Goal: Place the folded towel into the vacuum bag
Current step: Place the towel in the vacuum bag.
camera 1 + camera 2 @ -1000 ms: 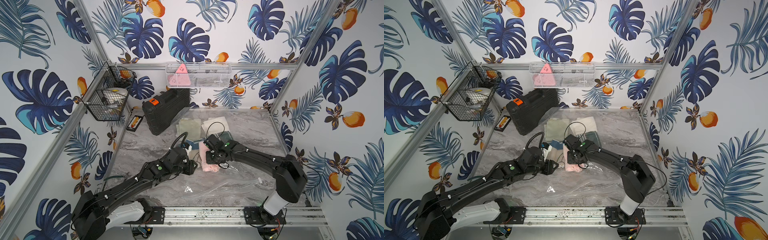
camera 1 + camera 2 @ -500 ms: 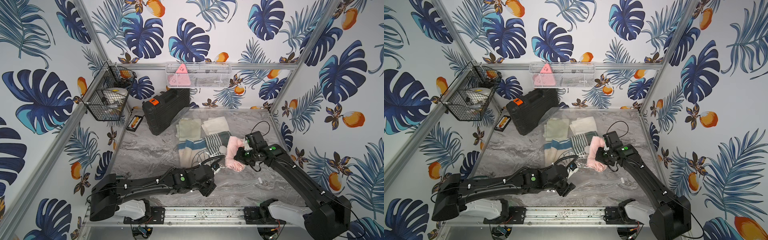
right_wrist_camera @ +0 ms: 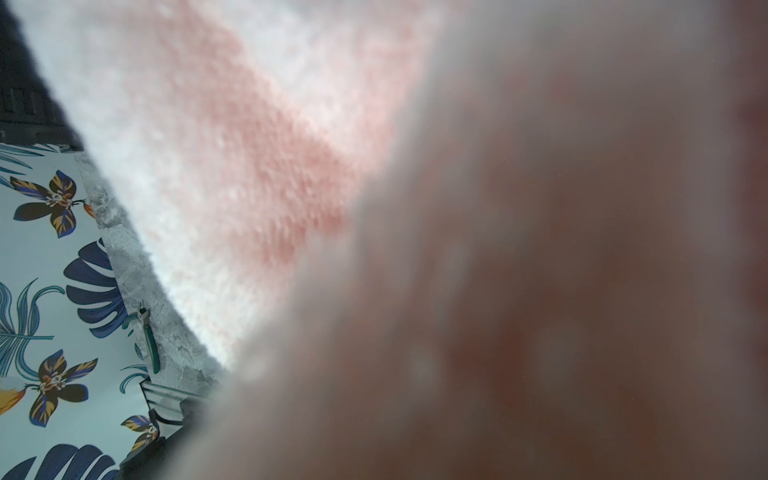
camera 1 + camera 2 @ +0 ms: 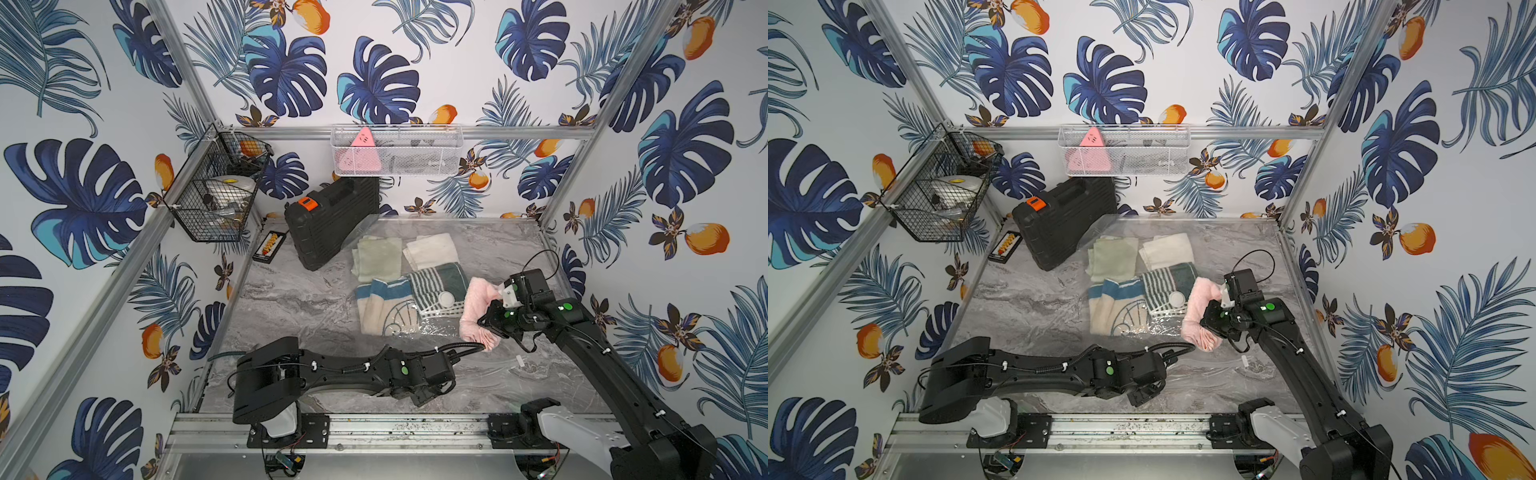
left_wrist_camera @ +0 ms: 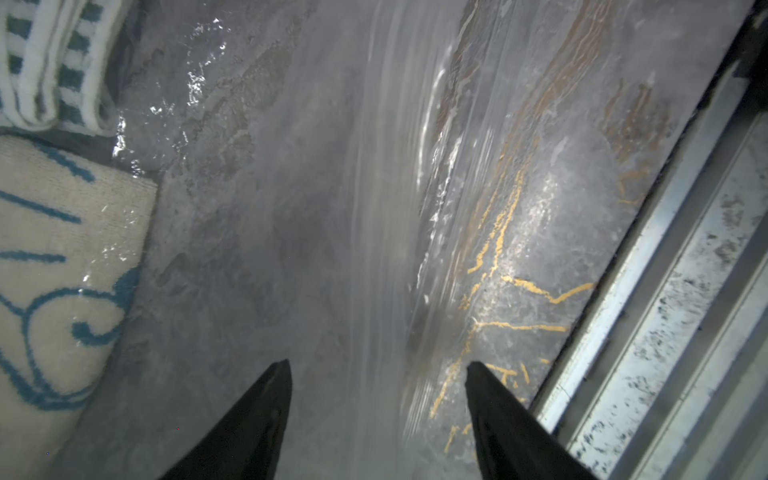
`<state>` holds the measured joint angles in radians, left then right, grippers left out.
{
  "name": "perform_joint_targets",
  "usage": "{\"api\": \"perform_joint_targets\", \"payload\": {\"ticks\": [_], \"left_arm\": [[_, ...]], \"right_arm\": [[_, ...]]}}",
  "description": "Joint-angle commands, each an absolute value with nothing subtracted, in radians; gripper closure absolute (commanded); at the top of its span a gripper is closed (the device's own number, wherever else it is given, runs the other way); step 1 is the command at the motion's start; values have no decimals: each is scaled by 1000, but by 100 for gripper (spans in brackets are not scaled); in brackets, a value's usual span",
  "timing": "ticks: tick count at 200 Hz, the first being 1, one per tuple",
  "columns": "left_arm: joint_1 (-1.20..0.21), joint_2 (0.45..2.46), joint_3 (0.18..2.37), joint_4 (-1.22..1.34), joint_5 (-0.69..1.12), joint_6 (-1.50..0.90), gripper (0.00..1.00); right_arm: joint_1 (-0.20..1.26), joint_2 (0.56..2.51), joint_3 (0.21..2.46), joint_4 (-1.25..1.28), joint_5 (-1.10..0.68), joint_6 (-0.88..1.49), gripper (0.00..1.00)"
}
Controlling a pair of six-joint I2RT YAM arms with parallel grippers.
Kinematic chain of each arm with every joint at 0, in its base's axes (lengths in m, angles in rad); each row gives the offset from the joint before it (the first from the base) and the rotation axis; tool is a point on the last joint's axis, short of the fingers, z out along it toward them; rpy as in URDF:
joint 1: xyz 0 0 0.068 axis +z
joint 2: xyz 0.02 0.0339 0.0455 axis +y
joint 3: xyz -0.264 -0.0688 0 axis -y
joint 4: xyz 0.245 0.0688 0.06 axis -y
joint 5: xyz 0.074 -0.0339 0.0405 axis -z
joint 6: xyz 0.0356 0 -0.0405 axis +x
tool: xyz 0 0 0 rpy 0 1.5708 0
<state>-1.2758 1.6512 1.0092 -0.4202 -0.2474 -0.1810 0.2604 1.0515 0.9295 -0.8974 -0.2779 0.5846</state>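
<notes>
Towel (image 4: 476, 307) being squeezed in closed right gripper (image 4: 488, 326), bag's (image 4: 415, 330) 3 o'clock | left gripper (image 5: 377, 363) closing, empty | bag edge to be lifted first

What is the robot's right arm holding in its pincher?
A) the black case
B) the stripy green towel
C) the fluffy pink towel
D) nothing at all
C: in both top views the right gripper is shut on the pink towel, and pink fluff fills most of the right wrist view.
</notes>
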Motion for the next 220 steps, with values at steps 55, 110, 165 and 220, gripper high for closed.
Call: {"api": "perform_joint_targets", "payload": {"ticks": [55,110,165,220], "left_arm": [[-1194,1650,1048,-232,-270,-159,89],[-1052,1627,1146,-241,-100,-210,100],[-1042,1546,1151,-230,-14,-233,100],[-1044,1479,1110,-206,29,-274,100]], "right_arm": [[344,835,773,-1000,-336,788,99],[803,785,677,-839,-187,1115,100],[1002,1005,612,-556,-109,1259,100],[713,982,504,-386,-163,1332,98]]}}
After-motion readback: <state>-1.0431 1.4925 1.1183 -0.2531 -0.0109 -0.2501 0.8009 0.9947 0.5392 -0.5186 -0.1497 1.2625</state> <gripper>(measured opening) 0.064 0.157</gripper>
